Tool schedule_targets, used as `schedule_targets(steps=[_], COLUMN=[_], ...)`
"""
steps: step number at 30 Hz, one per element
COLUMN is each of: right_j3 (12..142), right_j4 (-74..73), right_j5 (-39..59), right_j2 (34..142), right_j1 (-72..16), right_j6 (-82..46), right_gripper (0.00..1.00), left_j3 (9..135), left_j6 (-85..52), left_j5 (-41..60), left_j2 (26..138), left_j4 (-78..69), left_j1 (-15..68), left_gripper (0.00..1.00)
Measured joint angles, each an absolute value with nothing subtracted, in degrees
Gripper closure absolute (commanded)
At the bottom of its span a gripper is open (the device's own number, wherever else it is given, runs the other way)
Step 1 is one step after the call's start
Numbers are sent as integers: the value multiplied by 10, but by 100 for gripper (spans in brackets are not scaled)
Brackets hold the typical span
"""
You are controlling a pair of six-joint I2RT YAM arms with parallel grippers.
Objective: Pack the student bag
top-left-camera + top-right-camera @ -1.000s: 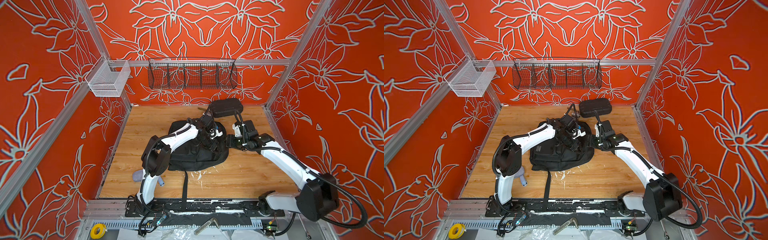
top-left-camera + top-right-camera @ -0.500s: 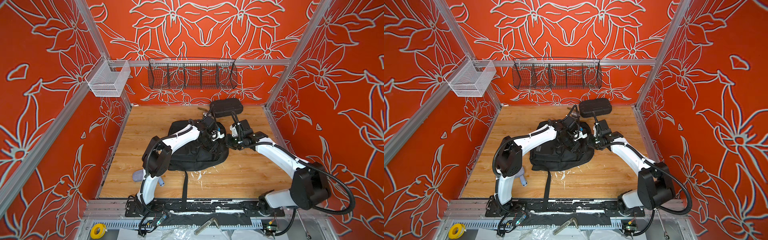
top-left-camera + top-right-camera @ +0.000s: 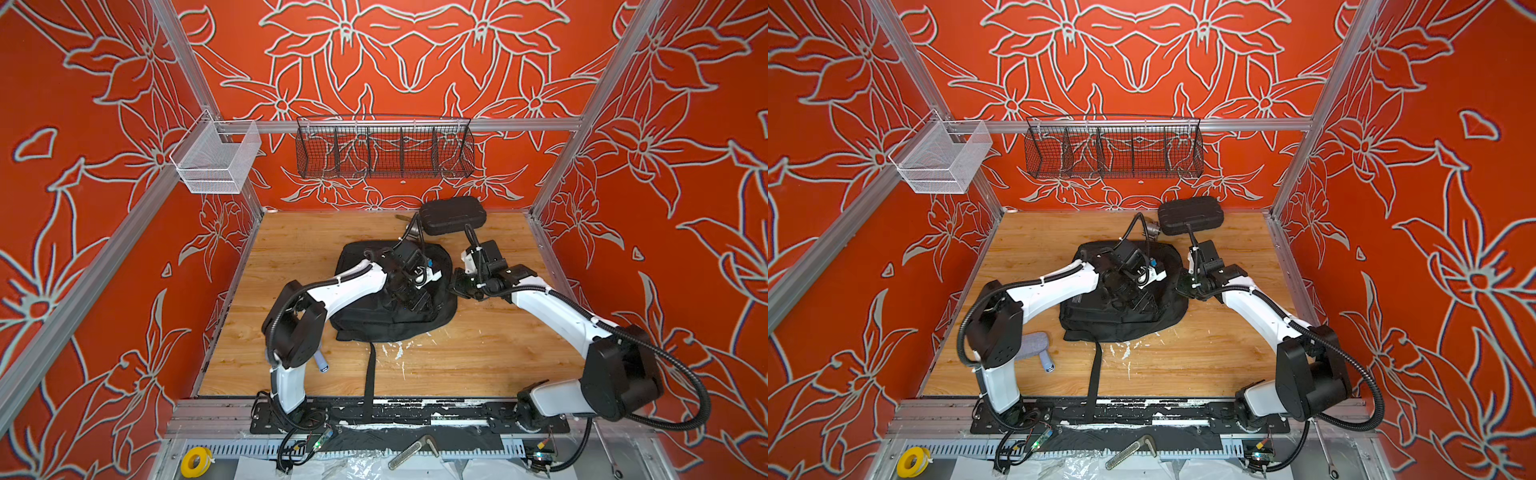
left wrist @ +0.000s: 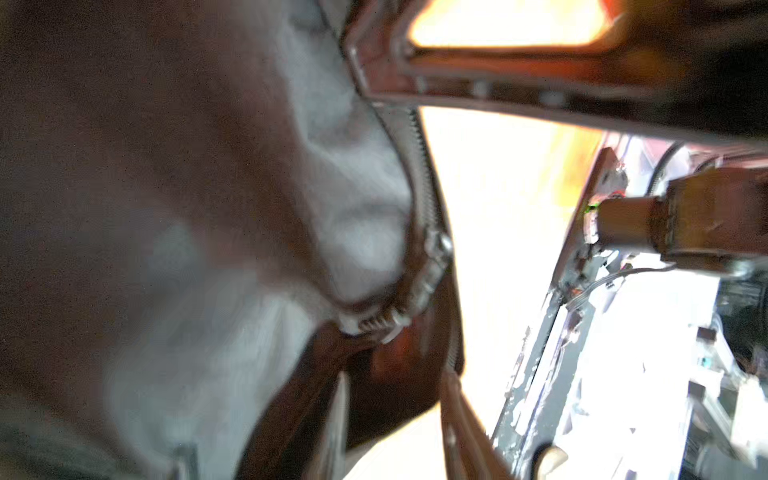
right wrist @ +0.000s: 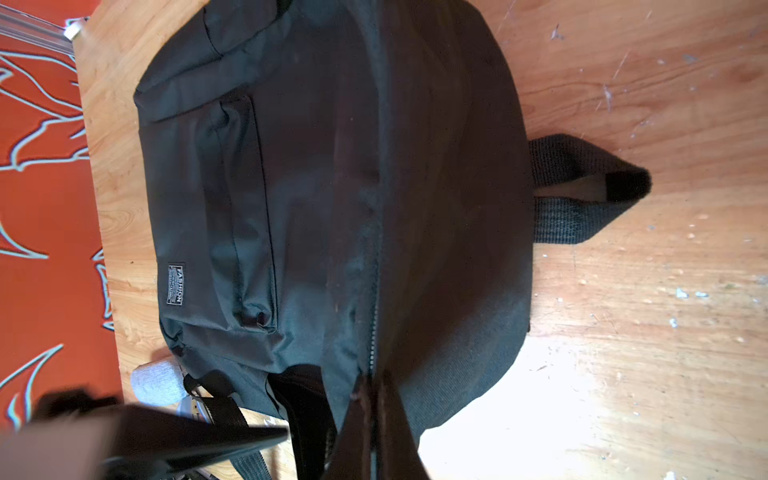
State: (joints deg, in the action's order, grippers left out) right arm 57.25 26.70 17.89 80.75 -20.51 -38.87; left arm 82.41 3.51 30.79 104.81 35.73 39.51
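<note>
Black student bag (image 5: 332, 187); orange walls (image 3: 415, 62) with pale floral outlines.

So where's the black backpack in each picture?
Top views: the backpack lies mid-table, under the left arm.
Left wrist: very close and blurry; its zipper runs down the middle.
Right wrist: it fills the middle.
Shared landmark: the wooden table under it, washed out in the left wrist view.
</note>
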Motion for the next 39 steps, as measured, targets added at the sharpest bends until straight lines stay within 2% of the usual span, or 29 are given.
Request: schedule_targets(steps=[4, 13, 19, 27, 32, 35, 39], right_j3=[573, 573, 573, 573, 573, 573, 574], right_j4=[267, 267, 269, 274, 276, 280, 280], right_j5=[180, 181, 184, 185, 189, 189, 189], right_j2=[805, 804, 804, 797, 796, 796, 796], right_j1=[-204, -204, -204, -204, -204, -204, -200], right_j6=[-388, -386, -385, -389, -398, -399, -402], right_gripper=[100, 100, 100, 100, 100, 100, 100], left_j3=[778, 705, 656, 656, 654, 655, 674], left_j6=[41, 68, 90, 92, 97, 99, 100], left_j5=[300, 288, 290, 291, 289, 289, 286], left_j2=[1008, 1007, 1006, 1009, 1010, 1019, 1047], left_j4=[292, 162, 111, 65, 50, 46, 56], left_j1=[396, 406, 413, 420, 436, 438, 440], left_gripper=[55, 63, 61, 56, 56, 65, 84])
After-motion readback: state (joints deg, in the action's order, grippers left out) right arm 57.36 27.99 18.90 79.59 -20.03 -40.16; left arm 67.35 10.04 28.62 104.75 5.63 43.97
